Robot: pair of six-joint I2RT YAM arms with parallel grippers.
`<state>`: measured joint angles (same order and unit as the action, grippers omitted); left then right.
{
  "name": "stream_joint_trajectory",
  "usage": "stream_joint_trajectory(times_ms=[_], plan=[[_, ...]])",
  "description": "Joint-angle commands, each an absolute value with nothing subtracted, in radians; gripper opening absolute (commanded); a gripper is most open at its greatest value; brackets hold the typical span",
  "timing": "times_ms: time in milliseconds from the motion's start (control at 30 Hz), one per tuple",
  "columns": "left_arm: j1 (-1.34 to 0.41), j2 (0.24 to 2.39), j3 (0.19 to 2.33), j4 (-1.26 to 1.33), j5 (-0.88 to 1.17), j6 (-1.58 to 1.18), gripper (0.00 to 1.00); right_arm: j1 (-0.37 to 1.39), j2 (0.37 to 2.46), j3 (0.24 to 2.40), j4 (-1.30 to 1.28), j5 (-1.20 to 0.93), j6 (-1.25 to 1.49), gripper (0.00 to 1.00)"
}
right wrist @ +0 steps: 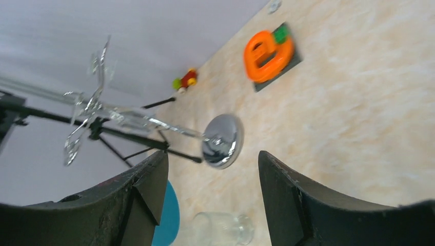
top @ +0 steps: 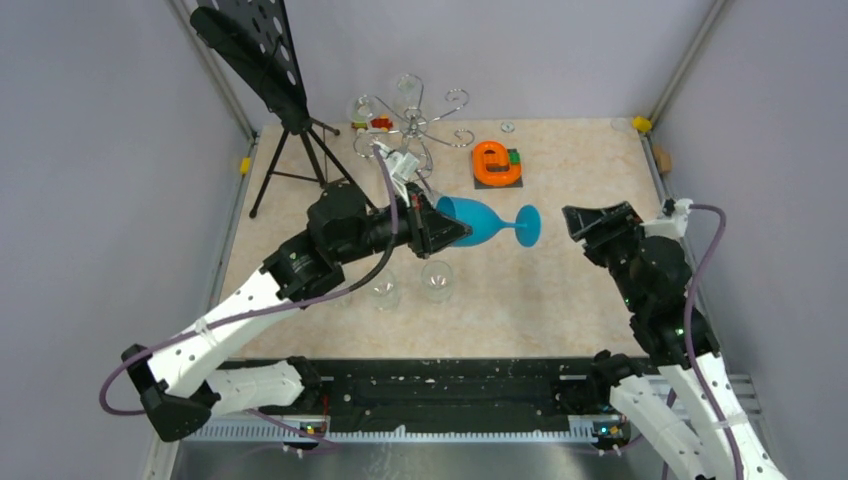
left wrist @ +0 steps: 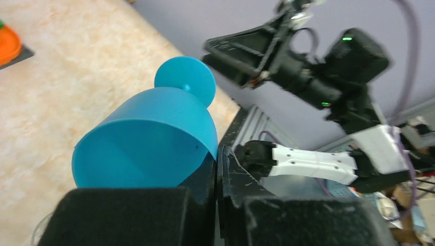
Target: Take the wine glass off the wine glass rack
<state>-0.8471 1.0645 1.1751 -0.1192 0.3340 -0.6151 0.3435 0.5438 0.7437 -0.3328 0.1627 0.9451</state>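
- Left hand (top: 440, 228), just in front of the wine glass rack (top: 415, 125), clamps the blue wine glass (top: 485, 220) by its rim, partly hidden.
- Right hand (top: 590, 222) gapes apart.

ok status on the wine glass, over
Left tool shut on blue wine glass rim, right tool open and empty. Glass sideways, off the wine glass rack. Two clear glasses on table beside left arm.

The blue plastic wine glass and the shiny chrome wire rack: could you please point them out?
Blue plastic wine glass (top: 480, 220): top external view, its bowl.
Shiny chrome wire rack (right wrist: 222, 141): right wrist view, its round mirrored base.
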Motion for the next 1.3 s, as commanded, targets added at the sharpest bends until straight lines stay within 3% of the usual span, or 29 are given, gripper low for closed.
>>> stream_joint_trajectory(times_ms=[0, 233, 500, 1133, 1267], plan=[[-0.936, 1.138, 1.304, -0.307, 0.1, -0.447, 0.0, 0.339, 0.478, 0.849, -0.578, 0.452, 0.802, 0.65], [-1.095, 1.404, 1.577, -0.636, -0.123, -0.296, 0.0, 0.34, 0.431, 0.887, -0.679, 0.548, 0.768, 0.63], [-1.135, 1.648, 1.756, -0.883, -0.153, -0.229, 0.0, 0.34, 0.397, 0.88, -0.736, 0.583, 0.782, 0.63], [-1.148, 1.895, 1.813, -0.935, -0.145, -0.197, 0.0, 0.34, 0.38, 0.849, -0.735, 0.547, 0.815, 0.62], [-1.147, 1.912, 1.835, -0.952, -0.162, -0.212, 0.16, 0.339, 0.379, 0.84, -0.736, 0.54, 0.825, 0.62]])
